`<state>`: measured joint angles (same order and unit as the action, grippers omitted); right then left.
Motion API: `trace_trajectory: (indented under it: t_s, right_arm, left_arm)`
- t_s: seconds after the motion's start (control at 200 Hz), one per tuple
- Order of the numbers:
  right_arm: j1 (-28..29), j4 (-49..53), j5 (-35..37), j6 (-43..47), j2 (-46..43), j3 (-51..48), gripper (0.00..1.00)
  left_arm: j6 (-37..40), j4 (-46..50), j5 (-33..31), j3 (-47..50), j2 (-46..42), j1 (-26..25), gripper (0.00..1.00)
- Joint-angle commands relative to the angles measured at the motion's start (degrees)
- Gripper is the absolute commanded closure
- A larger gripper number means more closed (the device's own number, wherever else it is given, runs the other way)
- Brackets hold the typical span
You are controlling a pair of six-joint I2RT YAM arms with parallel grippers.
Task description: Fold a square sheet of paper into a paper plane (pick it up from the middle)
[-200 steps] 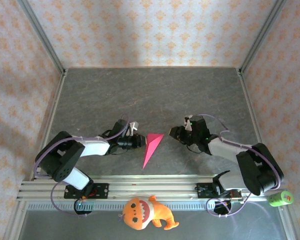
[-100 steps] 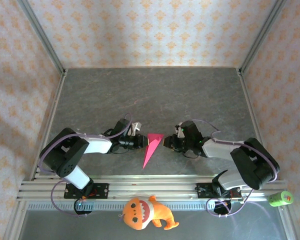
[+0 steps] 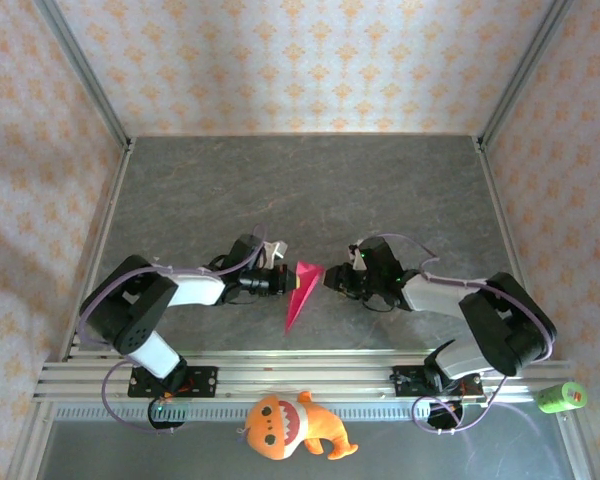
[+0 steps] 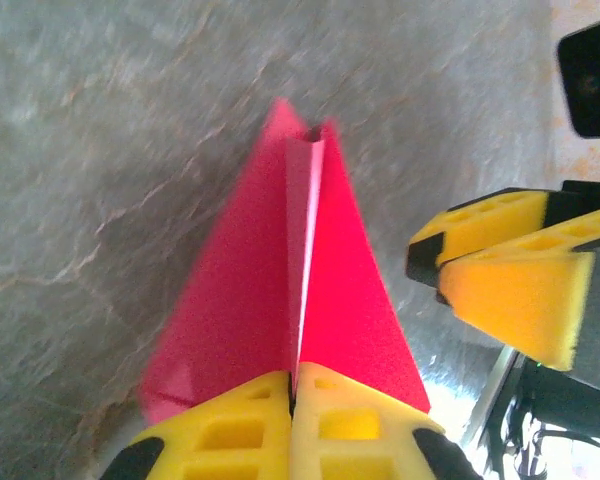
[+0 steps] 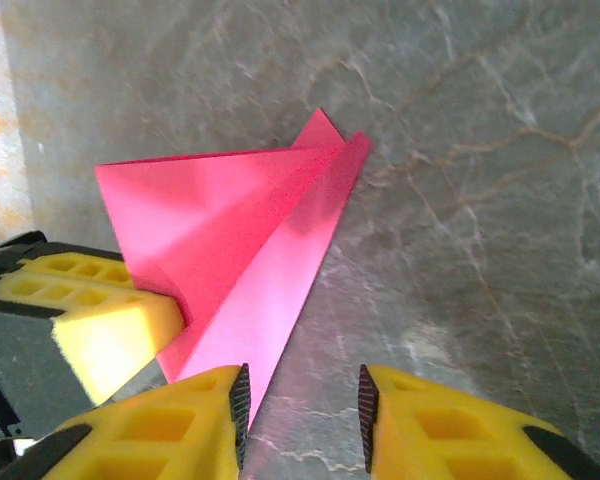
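Observation:
The square sheet of paper is folded into a magenta-pink paper plane (image 3: 296, 300) lying on the grey table between both arms, its point toward the near edge. My left gripper (image 3: 286, 281) is at the dart's wide end. In the left wrist view it (image 4: 293, 382) is shut on the upright centre fold of the paper plane (image 4: 345, 300). My right gripper (image 3: 327, 281) faces it from the right. In the right wrist view it (image 5: 303, 415) stands open, its left pad beside the edge of the paper plane (image 5: 230, 210) and bare table between the jaws.
An orange plush toy (image 3: 288, 426) lies below the aluminium rail (image 3: 310, 372) at the near edge. A green object (image 3: 562, 397) sits at the bottom right. Metal frame posts and patterned walls enclose the grey table (image 3: 310, 190).
The left gripper has shut on the paper's centre fold, which now stands up at the wide end. The right gripper has moved left, closer to the paper.

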<state>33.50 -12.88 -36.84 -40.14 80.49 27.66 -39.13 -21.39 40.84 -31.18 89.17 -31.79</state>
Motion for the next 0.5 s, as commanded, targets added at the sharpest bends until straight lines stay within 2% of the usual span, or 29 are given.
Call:
trace_trajectory:
  t_s: [0.0,0.14,0.205,0.495]
  right_arm:
    - [0.33,-1.85,2.16,-3.56,-2.92,1.88,0.60]
    - [0.28,-8.23,2.05,-10.20,-4.00,1.91,0.52]
    - [0.28,-10.92,1.14,-12.28,-3.61,2.35,0.50]
    - [0.60,-10.25,-0.67,-13.18,2.08,7.87,0.49]
  left_arm:
    - [0.89,0.09,-9.80,-1.30,-6.17,-1.08,1.00]
    - [3.06,8.77,-25.21,-4.83,-9.59,-4.25,1.00]
    - [3.36,12.45,-30.19,-6.75,-9.10,-5.09,1.00]
    - [2.57,16.40,-33.41,-11.70,-4.02,-7.13,0.99]
